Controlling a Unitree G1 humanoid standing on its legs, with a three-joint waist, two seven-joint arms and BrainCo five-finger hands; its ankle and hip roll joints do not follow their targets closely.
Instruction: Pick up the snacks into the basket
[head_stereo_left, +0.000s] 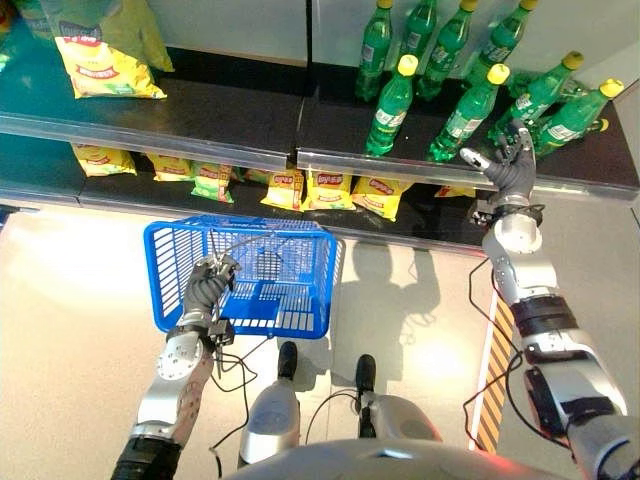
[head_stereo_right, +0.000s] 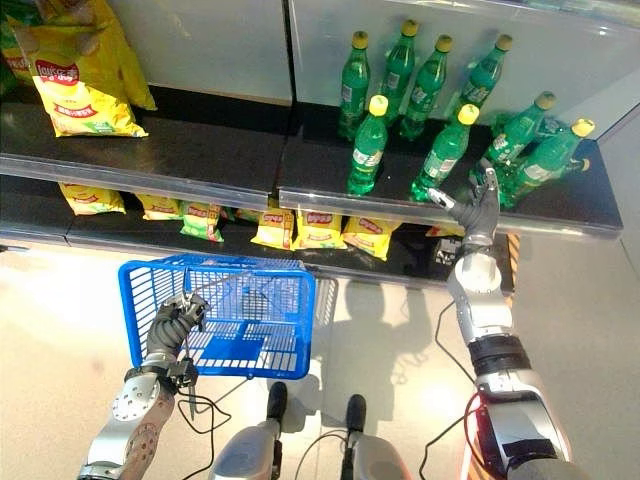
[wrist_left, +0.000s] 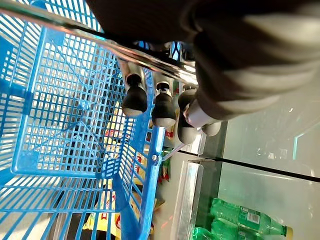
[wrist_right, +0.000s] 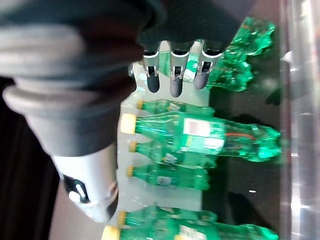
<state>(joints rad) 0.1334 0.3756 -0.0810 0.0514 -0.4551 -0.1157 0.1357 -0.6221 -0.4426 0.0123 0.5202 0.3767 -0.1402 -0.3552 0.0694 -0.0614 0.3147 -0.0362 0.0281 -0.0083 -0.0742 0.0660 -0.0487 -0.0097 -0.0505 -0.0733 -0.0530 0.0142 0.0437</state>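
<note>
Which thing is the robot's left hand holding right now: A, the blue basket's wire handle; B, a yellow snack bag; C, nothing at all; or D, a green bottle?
A: the left hand has its fingers curled round the wire handle of the blue basket, while the right hand is up by the green bottles on the shelf.
</note>
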